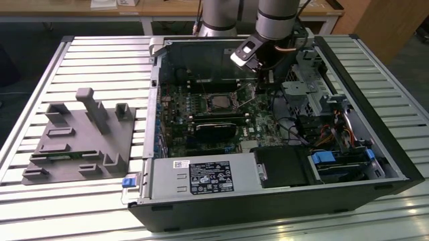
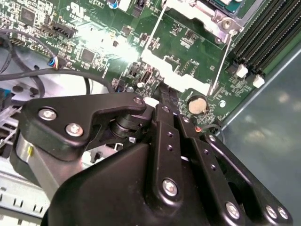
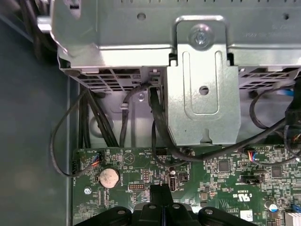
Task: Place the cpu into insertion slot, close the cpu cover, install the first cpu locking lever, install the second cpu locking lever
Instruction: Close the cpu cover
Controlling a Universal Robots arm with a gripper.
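- Here, in the exterior view, an open computer case (image 1: 268,211) lies on a slatted table (image 1: 87,55), with a grey fixture (image 1: 80,140) at the exterior view's left and a labelled power supply (image 1: 201,178) along the case's near side.
- The arm reaches down into the case, and its gripper (image 1: 263,83) hangs over the motherboard, to the exterior view's right of the insertion slot (image 1: 218,102). The slot shows a silvery frame round a grey centre. Whether the cpu sits inside cannot be told.
- In the second wrist view, the gripper (image 2: 163,92) has its black fingers drawn together with nothing between them, low over the green motherboard (image 2: 188,42). The silvery cpu cover (image 2: 200,13) lies beyond, with two thin lever rods (image 2: 151,33) running from it. A coin cell battery (image 2: 196,104) sits near the fingertips, and memory slots (image 2: 268,33) run alongside.
- In the first wrist view, the gripper (image 3: 161,192) is closed and empty just over the board, near the coin cell battery (image 3: 108,177). A metal bracket (image 3: 202,84) and black cables (image 3: 157,127) lie beyond.
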